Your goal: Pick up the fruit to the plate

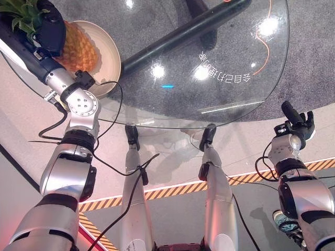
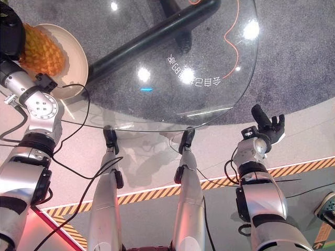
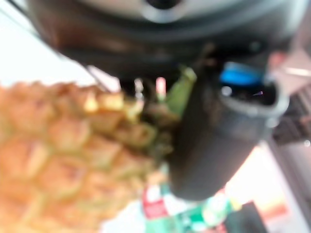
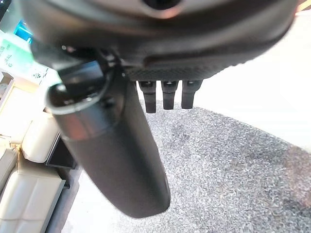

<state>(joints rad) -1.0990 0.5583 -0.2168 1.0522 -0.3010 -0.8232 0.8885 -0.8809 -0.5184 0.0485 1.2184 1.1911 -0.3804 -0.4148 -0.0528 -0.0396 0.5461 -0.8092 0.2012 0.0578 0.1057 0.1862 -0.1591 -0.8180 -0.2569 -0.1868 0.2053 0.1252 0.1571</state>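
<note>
A pineapple lies in a cream plate at the far left of the round glass table. Its green crown points toward the table's left edge. My left hand sits over the crown end of the fruit, curled round it. In the left wrist view the pineapple presses against the palm with the thumb beside it. My right hand hangs off the table's right side, fingers straight, holding nothing; its thumb shows over grey carpet.
A black table leg runs under the glass from the plate toward the far middle. An orange cable lies beneath the far right of the glass. Yellow-black striped tape crosses the floor near me.
</note>
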